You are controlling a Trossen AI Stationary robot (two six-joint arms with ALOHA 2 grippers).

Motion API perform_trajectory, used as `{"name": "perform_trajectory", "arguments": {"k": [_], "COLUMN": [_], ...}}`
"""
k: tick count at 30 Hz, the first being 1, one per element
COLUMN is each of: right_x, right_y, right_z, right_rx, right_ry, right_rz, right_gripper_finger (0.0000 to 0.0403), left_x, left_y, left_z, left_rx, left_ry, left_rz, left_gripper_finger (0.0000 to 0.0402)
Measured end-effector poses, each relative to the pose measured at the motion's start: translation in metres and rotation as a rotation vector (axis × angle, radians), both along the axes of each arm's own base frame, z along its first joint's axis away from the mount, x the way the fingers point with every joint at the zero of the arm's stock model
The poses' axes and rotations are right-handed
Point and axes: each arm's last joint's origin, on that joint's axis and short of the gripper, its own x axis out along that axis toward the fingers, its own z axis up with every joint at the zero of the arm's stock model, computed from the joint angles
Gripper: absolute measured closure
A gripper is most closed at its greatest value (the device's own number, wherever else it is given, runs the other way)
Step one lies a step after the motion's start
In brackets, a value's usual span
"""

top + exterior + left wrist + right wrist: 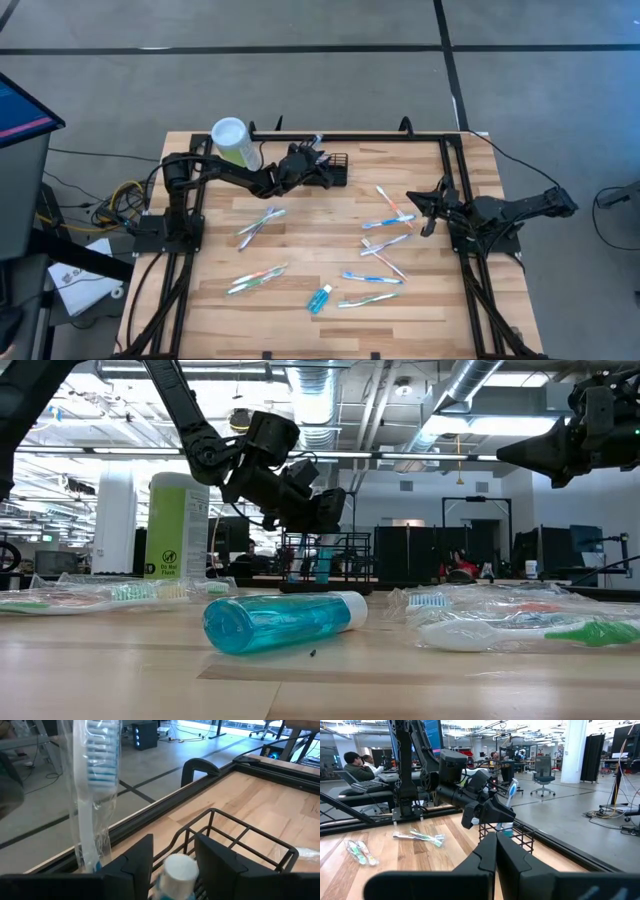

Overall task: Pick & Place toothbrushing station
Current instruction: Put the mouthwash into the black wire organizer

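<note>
**My worktable, strewn with toothbrushes**

A pale butcher-block table [300, 240] is carrying my black mesh basket [335, 170] and a green lidded cylinder [236, 144] along its far edge, while wrapped toothbrushes [388, 222] and a blue tube [320, 298] are lying scattered.

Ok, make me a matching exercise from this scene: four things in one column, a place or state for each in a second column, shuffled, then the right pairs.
Things:
1. left gripper
2. right gripper
3. blue tube
4. pale-green cylinder

Places or states:
A. lying on its side near the table's front edge
B. standing upright at the table's back edge, left of the wire basket
C. over the wire basket, fingers apart
D. fingers shut, empty, over the table's right side

Pairs: 1-C, 2-D, 3-A, 4-B
</note>
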Motion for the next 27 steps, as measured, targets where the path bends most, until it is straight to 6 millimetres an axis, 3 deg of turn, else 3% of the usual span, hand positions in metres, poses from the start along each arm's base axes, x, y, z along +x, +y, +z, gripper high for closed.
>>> {"name": "perform_trajectory", "arguments": {"k": [18, 22, 27], "right_x": [0.000, 0.000, 0.000], "right_y": [0.000, 0.000, 0.000], "right_z": [-0.001, -0.001, -0.001], "right_rx": [-0.001, -0.004, 0.001], "right_ry": [0.004, 0.014, 0.012], "right_rz": [0.000, 0.000, 0.001], "right_gripper_finger": [0.0401, 0.0401, 0.0401], "left_x": [0.000, 0.001, 0.003], "left_y": [-0.003, -0.012, -0.039], "left_z": [0.005, 0.019, 0.039], "left_rx": [0.014, 0.028, 0.059], "left_ry": [0.005, -0.029, -0.013], "left_rz": [-0.046, -0.073, -0.175], "left_gripper_finger": [0.0267, 0.0269, 0.0270]}}
